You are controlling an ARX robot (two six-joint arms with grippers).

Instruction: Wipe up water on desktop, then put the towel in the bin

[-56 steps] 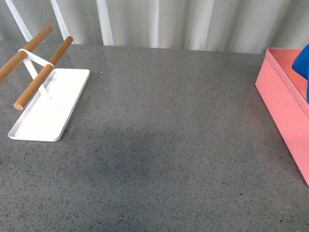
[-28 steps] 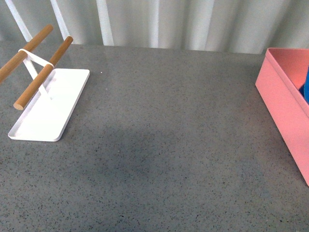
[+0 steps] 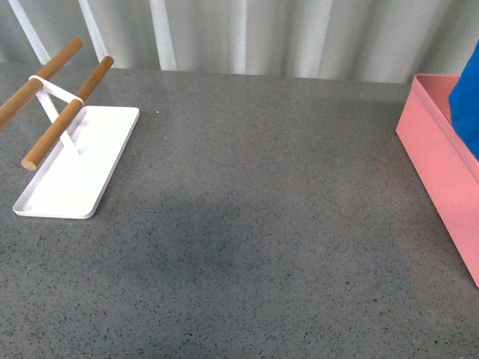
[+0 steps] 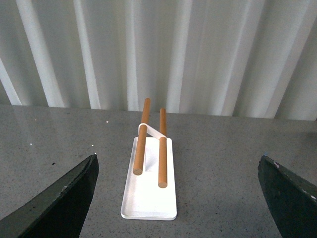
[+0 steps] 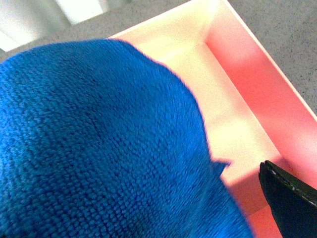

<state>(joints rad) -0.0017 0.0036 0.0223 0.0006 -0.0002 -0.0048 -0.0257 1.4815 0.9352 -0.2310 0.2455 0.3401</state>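
One towel [image 3: 467,105], bright blue and finely looped, shows at the right edge of the front view above the open pink bin [image 3: 434,161], and fills most of the right wrist view over the bin's bare floor. The left fingers [image 4: 59,198] are spread wide and empty above the worktop [image 3: 254,224]; only one of the right fingers [image 5: 292,198] shows, so whether they clamp the cloth I cannot tell. Soft, limp and light, it will likely drape and sag, so a pinch on a bunched fold should hold best.
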